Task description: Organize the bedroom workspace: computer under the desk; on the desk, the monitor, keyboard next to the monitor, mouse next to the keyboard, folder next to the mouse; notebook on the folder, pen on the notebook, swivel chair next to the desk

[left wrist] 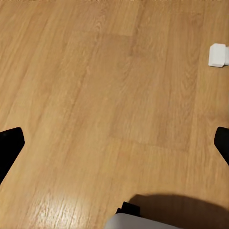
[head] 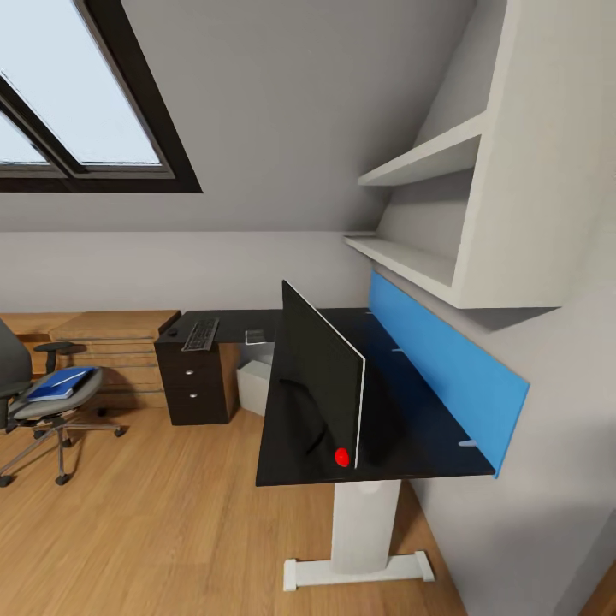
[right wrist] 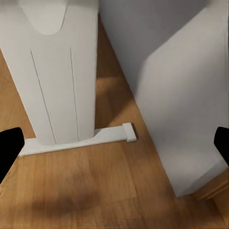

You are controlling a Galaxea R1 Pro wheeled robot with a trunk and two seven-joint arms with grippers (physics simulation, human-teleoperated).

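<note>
The black desk [head: 402, 445] runs along the right wall and turns left at the far corner. The monitor [head: 321, 376] stands on it, seen nearly edge-on, with a red spot low on its panel. At the far end lies the keyboard [head: 200, 334], with a small dark mouse [head: 174, 331] beside it and a pale flat item [head: 255, 336] on its other side. The white computer [head: 254, 385] sits under the desk. At the left, the swivel chair [head: 34, 411] holds the blue folder [head: 58, 383]. My left gripper [left wrist: 114, 143] hangs open over bare floor. My right gripper [right wrist: 114, 143] is open near the desk's leg.
The desk's white leg [right wrist: 57, 71] and its foot [right wrist: 78, 140] stand close to the grey wall [right wrist: 191, 95]. A black drawer unit [head: 195, 381] and a light wooden chest [head: 111, 351] sit at the far side. White shelves [head: 428, 158] hang above the blue back panel [head: 445, 359].
</note>
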